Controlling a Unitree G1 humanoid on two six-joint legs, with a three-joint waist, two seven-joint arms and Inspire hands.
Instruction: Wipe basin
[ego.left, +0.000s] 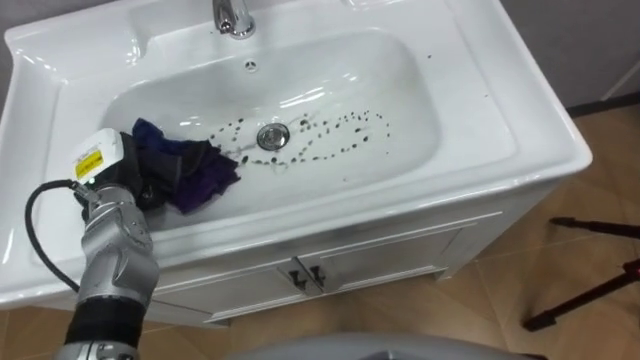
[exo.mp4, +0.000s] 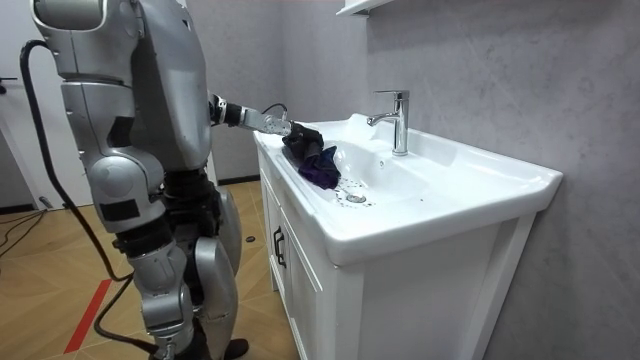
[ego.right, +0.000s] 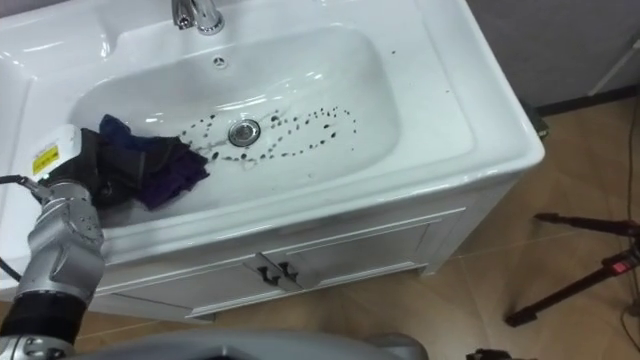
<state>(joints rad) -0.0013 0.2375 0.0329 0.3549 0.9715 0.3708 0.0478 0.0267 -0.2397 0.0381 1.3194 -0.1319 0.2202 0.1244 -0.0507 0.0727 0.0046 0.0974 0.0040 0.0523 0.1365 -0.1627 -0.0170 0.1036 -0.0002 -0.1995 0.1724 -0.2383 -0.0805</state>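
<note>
Left eye view: left robot hand (ego.left: 125, 180) meets the cloth (ego.left: 195, 170), grip unclear; press flat and sweep the specks (ego.left: 335, 128) to its right.

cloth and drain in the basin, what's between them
A few small dark specks lie on the white basin floor between the cloth and the drain, otherwise bare; the left eye view shows it.

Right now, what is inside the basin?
In the basin: a dark cloth at its left side with the left hand on it, the drain, and dark specks scattered around the drain. The surface beneath the cloth is covered.
</note>
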